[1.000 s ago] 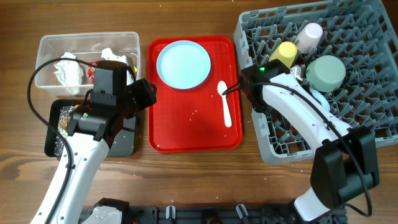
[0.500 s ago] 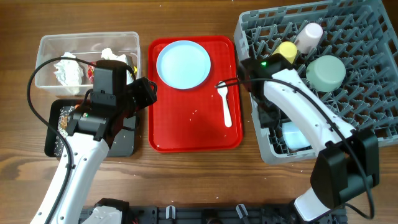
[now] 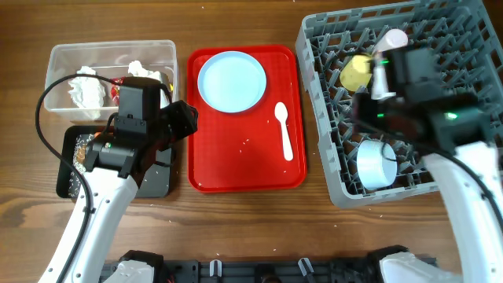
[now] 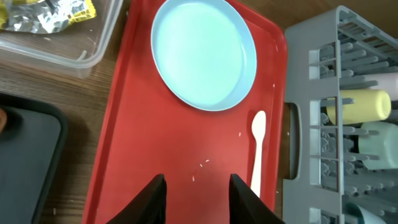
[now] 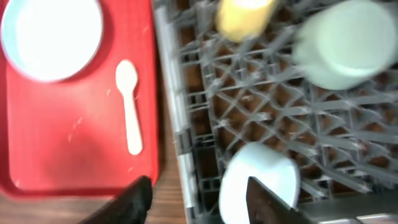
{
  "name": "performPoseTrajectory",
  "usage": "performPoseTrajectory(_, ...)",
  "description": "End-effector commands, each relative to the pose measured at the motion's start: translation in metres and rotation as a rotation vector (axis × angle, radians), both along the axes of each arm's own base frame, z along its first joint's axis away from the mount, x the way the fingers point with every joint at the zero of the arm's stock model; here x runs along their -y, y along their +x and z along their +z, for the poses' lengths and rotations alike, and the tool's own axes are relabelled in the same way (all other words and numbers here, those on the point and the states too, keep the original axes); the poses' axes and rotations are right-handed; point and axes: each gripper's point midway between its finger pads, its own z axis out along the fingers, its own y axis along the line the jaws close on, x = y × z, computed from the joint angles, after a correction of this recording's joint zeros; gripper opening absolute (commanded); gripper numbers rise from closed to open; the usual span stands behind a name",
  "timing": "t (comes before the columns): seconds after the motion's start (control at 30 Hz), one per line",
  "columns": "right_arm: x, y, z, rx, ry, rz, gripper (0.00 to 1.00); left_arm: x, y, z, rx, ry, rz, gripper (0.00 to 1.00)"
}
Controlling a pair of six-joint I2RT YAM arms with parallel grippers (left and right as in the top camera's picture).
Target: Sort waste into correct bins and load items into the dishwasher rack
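- While the left arm hangs just where it was a second ago, above the black tray [image 3: 157,179], the right arm has left the rack's left edge beside the spoon. It now sits higher, over the middle of the dishwasher rack [image 3: 471,149].
- That move uncovers the near bowl [image 3: 376,163], which lies on its side in the rack's near-left part. It also hides the far bowl [image 5: 345,43] from overhead; the blurred right wrist view shows it near the yellow cup.
- Plate and spoon have not shifted.
- Left gripper [image 4: 198,180]: fingers moderately apart with nothing between them, above the near part of the red tray [image 3: 236,169].
- Right gripper [image 5: 199,183]: fingers apart and empty, above the rack's left half.
- Counted, near to far:
  - two arms
  - two bins, the black tray nearer and the clear tub [image 3: 59,53] behind it
  - one red tray
  - one white spoon [image 3: 284,131] on the tray's right side
  - one pale blue plate [image 3: 232,81] on its far half
  - two bowls
  - one yellow cup [image 3: 356,71]
  - one pink cup [image 3: 392,39], farthest back in the rack
- The tub holds two crumpled tissues [image 3: 86,89] and a silver-and-yellow wrapper [image 4: 43,12].
- A few white grains [image 4: 202,165] lie on the red tray.
- Everything stands on a brown wooden table [image 3: 236,228], which fills the view. A dark rail [image 3: 259,271] runs along its near edge.
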Motion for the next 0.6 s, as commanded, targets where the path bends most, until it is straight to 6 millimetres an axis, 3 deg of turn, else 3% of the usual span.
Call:
performPoseTrajectory(0.0,0.015,0.0,0.004,-0.003,0.103,-0.075,0.04,0.016,0.002,0.0,-0.002,-0.01,-0.058,0.32)
performPoseTrajectory(0.13,0.024,-0.012,-0.019,-0.103,0.152,-0.115,0.04,0.024,0.002,-0.017,-0.042,0.034,-0.074,0.33)
performPoseTrajectory(0.23,0.032,-0.022,-0.038,-0.17,0.178,-0.264,0.04,0.028,0.002,-0.026,-0.07,0.043,-0.085,0.31)
performPoseTrajectory(0.37,0.053,-0.034,-0.057,-0.219,0.092,-0.412,0.04,0.028,0.002,-0.028,-0.074,0.045,-0.087,0.31)
performPoseTrajectory(0.57,0.058,-0.05,-0.084,-0.296,0.073,-0.483,0.04,0.028,0.002,-0.028,-0.071,0.057,-0.102,0.31)
